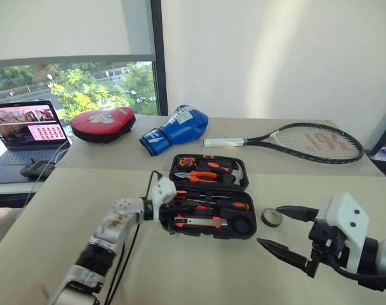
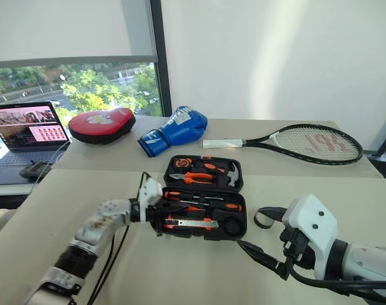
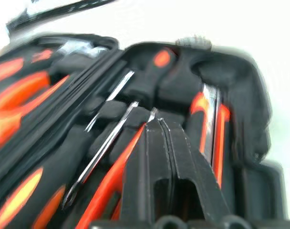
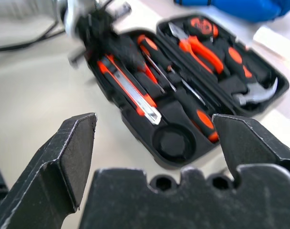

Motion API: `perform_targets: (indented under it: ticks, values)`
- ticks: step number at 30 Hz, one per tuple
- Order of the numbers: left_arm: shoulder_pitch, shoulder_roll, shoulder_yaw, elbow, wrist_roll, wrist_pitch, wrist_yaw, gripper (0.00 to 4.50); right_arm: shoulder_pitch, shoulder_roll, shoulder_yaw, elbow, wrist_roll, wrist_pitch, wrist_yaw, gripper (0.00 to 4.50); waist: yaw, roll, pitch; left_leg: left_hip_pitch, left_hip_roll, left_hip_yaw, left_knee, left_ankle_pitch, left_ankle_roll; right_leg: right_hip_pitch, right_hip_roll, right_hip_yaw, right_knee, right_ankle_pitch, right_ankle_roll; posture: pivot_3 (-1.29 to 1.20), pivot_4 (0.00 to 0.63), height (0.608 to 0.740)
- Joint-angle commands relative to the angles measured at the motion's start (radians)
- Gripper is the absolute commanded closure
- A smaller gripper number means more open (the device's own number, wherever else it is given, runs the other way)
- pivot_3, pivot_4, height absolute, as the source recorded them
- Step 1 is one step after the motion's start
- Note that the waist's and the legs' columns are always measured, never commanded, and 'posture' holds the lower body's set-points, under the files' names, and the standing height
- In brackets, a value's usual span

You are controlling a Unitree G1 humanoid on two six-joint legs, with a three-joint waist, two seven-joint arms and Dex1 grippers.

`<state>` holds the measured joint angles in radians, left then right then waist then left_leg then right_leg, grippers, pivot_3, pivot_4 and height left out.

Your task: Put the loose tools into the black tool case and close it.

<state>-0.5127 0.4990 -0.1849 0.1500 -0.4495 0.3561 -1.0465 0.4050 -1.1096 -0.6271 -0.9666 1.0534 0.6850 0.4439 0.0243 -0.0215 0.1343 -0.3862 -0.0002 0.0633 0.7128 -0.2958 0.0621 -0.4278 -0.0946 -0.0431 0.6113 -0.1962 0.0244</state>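
Lying crosswise, assorted tools [image 1: 212,204] fill case [image 1: 209,194].

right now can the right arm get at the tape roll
Probably yes: the tape roll lies on bare table just right of the case, and the open right pincer hangs beside it with nothing between.

This looks like an office or test room: plain white walls, a large window [image 1: 85,82] with a roller blind [image 1: 66,28] looking out on trees, and pale tables [image 1: 66,210] holding a laptop [image 1: 28,130], a boxing glove [image 1: 177,129] and a tennis racket [image 1: 301,141].
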Motion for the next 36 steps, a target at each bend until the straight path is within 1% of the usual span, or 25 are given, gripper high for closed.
perform_targets:
  ticks: [1, 3, 4, 5, 7, 9, 10, 11, 14, 15, 16, 17, 19, 20, 21, 23, 26, 31, 32, 33, 34, 35, 36]
  values:
    - [-0.052, 0.08, 0.114, -0.127, -0.19, 0.313, -0.018, 4.44, -0.043, 0.01, 0.014, 0.025, -0.009, 0.011, 0.018, 0.0, -0.001, -0.001, 0.001, -0.001, 0.0, -0.001, -0.001, -0.001, 0.001, 0.0, 0.0, 0.0, -0.001, -0.001, 0.001, 0.0, 0.15, 0.74]
    - [-0.047, 0.115, 0.139, -0.166, -0.232, 0.396, -0.021, 4.44, -0.075, 0.006, 0.037, 0.049, -0.022, 0.016, 0.023, 0.0, -0.003, -0.001, 0.001, -0.002, -0.001, 0.0, 0.0, -0.004, 0.005, 0.0, -0.001, 0.001, -0.002, -0.003, 0.003, 0.0, 0.15, 0.74]
    - [-0.034, 0.131, 0.14, -0.19, -0.237, 0.416, -0.024, 4.44, -0.089, 0.001, 0.05, 0.059, -0.041, 0.018, 0.026, 0.0, -0.003, -0.001, 0.001, -0.001, -0.003, 0.0, 0.0, -0.007, 0.01, 0.002, -0.003, 0.002, -0.003, -0.004, 0.005, 0.0, 0.15, 0.74]
    - [-0.016, 0.148, 0.135, -0.221, -0.232, 0.415, -0.035, 4.44, -0.103, -0.007, 0.066, 0.069, -0.069, 0.02, 0.022, 0.0, -0.003, -0.002, 0.002, -0.001, -0.003, 0.0, 0.0, -0.008, 0.01, 0.002, -0.004, 0.002, -0.003, -0.005, 0.005, 0.0, 0.15, 0.74]
    - [0.02, 0.146, 0.154, -0.273, -0.235, 0.356, -0.062, 4.44, -0.137, -0.031, 0.11, 0.117, -0.065, 0.078, 0.003, 0.0, -0.003, -0.002, 0.003, -0.002, -0.004, 0.0, 0.0, -0.01, 0.014, 0.003, -0.004, 0.002, -0.006, -0.005, 0.006, 0.0, 0.15, 0.74]
    - [0.023, 0.186, 0.183, -0.308, -0.304, 0.42, -0.113, 3.95, -0.172, -0.057, 0.163, 0.164, -0.093, 0.11, 0.017, 0.0, -0.002, -0.004, 0.006, -0.001, -0.004, 0.0, 0.001, -0.011, 0.015, 0.004, -0.006, 0.003, -0.007, -0.005, 0.006, 0.0, 0.15, 0.74]
    - [0.023, 0.206, 0.191, -0.326, -0.31, 0.429, -0.121, 3.78, -0.197, -0.071, 0.198, 0.195, -0.114, 0.13, 0.018, 0.0, 0.0, -0.006, 0.008, -0.002, -0.004, 0.0, 0.002, -0.01, 0.012, 0.003, -0.006, 0.003, -0.007, -0.005, 0.005, 0.0, 0.15, 0.74]
    - [0.027, 0.222, 0.19, -0.347, -0.299, 0.418, -0.128, 3.29, -0.217, -0.083, 0.226, 0.224, -0.132, 0.147, 0.019, 0.0, 0.001, -0.006, 0.008, -0.003, -0.004, 0.0, 0.002, -0.008, 0.01, 0.002, -0.007, 0.002, -0.007, -0.005, 0.004, 0.0, 0.15, 0.74]
    - [0.058, 0.259, 0.181, -0.409, -0.244, 0.346, -0.136, 2.41, -0.306, -0.114, 0.335, 0.316, -0.182, 0.191, 0.042, 0.0, 0.0, -0.004, 0.009, -0.003, -0.003, 0.0, 0.001, -0.008, 0.009, 0.002, -0.007, 0.002, -0.006, -0.006, 0.003, 0.0, 0.15, 0.74]
    - [0.066, 0.268, 0.184, -0.426, -0.242, 0.342, -0.136, 1.87, -0.353, -0.11, 0.374, 0.348, -0.185, 0.211, 0.046, 0.0, 0.0, -0.004, 0.01, -0.002, -0.004, 0.0, 0.001, -0.008, 0.009, 0.002, -0.007, 0.002, -0.006, -0.006, 0.002, 0.0, 0.15, 0.74]
    - [0.072, 0.274, 0.186, -0.44, -0.245, 0.344, -0.132, 1.61, -0.395, -0.102, 0.406, 0.377, -0.192, 0.227, 0.05, 0.0, -0.002, -0.003, 0.01, -0.002, -0.004, 0.0, 0.001, -0.008, 0.009, 0.002, -0.008, 0.003, -0.006, -0.008, -0.001, 0.0, 0.15, 0.74]
    - [0.078, 0.279, 0.184, -0.453, -0.241, 0.341, -0.13, 1.24, -0.432, -0.094, 0.434, 0.403, -0.202, 0.239, 0.057, 0.0, -0.002, -0.003, 0.01, -0.002, -0.003, 0.0, 0.001, -0.008, 0.009, 0.002, -0.008, 0.003, -0.006, -0.01, -0.004, 0.0, 0.15, 0.74]
    - [0.095, 0.291, 0.188, -0.497, -0.262, 0.357, -0.133, 0.59, -0.519, -0.08, 0.515, 0.469, -0.25, 0.252, 0.08, 0.0, -0.003, -0.003, 0.011, -0.002, -0.004, 0.0, 0.001, -0.008, 0.009, 0.002, -0.01, 0.003, -0.005, -0.009, -0.004, 0.0, 0.15, 0.74]
    - [0.107, 0.299, 0.189, -0.522, -0.265, 0.356, -0.136, 0.59, -0.558, -0.07, 0.551, 0.502, -0.272, 0.258, 0.094, 0.0, -0.005, -0.003, 0.011, -0.002, -0.004, 0.0, 0.001, -0.008, 0.009, 0.002, -0.009, 0.003, -0.004, -0.009, -0.003, 0.0, 0.15, 0.74]
    - [0.121, 0.305, 0.192, -0.548, -0.273, 0.358, -0.137, 0.51, -0.593, -0.059, 0.584, 0.532, -0.291, 0.265, 0.109, 0.25, -0.007, -0.002, 0.011, -0.002, -0.004, 0.0, 0.001, -0.008, 0.009, 0.001, -0.009, 0.003, -0.004, -0.009, -0.003, 0.0, 0.15, 0.74]
    - [0.145, 0.314, 0.203, -0.586, -0.294, 0.37, -0.13, 0.49, -0.648, -0.039, 0.641, 0.583, -0.34, 0.259, 0.136, 0.74, -0.01, -0.002, 0.012, -0.002, -0.004, 0.0, 0.0, -0.008, 0.009, 0.001, -0.009, 0.003, -0.003, -0.008, -0.001, 0.0, 0.15, 0.74]
    - [0.173, 0.327, 0.213, -0.601, -0.291, 0.356, -0.134, 0.49, -0.715, -0.016, 0.713, 0.636, -0.407, 0.254, 0.178, 1.7, -0.01, -0.001, 0.012, -0.003, -0.004, 0.0, 0.0, -0.008, 0.009, 0.0, -0.008, 0.002, -0.002, -0.007, 0.0, 0.0, 0.15, 0.74]
    - [0.203, 0.333, 0.222, -0.579, -0.269, 0.308, -0.142, 0.49, -0.779, 0.027, 0.813, 0.716, -0.506, 0.251, 0.245, 1.7, -0.01, 0.0, 0.013, -0.003, -0.004, 0.0, 0.001, -0.008, 0.009, 0.0, -0.006, 0.001, -0.002, -0.007, 0.001, 0.0, 0.15, 0.74]
    - [0.207, 0.334, 0.224, -0.576, -0.268, 0.301, -0.143, 0.49, -0.786, 0.035, 0.819, 0.726, -0.518, 0.253, 0.253, 2.15, -0.01, 0.0, 0.013, -0.002, -0.004, 0.0, 0.001, -0.008, 0.009, 0.0, -0.006, 0.002, -0.002, -0.007, 0.001, 0.0, 0.15, 0.74]
    - [0.211, 0.334, 0.227, -0.574, -0.268, 0.295, -0.144, 0.49, -0.79, 0.04, 0.822, 0.733, -0.53, 0.251, 0.262, 2.43, -0.01, 0.0, 0.013, -0.003, -0.004, 0.0, 0.001, -0.008, 0.009, 0.0, -0.006, 0.002, -0.002, -0.007, 0.001, 0.0, 0.15, 0.74]
    - [0.218, 0.336, 0.233, -0.569, -0.266, 0.288, -0.146, 0.49, -0.794, 0.047, 0.829, 0.742, -0.542, 0.249, 0.272, 2.85, -0.01, 0.0, 0.013, -0.003, -0.004, 0.0, 0.001, -0.008, 0.009, 0.0, -0.006, 0.001, -0.002, -0.006, 0.001, 0.0, 0.15, 0.74]
    - [0.227, 0.337, 0.239, -0.566, -0.264, 0.281, -0.15, 0.49, -0.795, 0.052, 0.833, 0.748, -0.553, 0.246, 0.282, 3.08, -0.01, 0.0, 0.013, -0.003, -0.004, 0.001, 0.001, -0.008, 0.008, 0.0, -0.006, 0.002, -0.002, -0.006, 0.001, 0.0, 0.15, 0.74]
    - [0.238, 0.34, 0.246, -0.562, -0.261, 0.272, -0.154, 0.49, -0.796, 0.057, 0.837, 0.753, -0.565, 0.24, 0.29, 3.43, -0.011, 0.0, 0.013, -0.002, -0.004, 0.001, 0.001, -0.008, 0.008, 0.0, -0.006, 0.002, -0.002, -0.006, 0.002, 0.0, 0.15, 0.74]
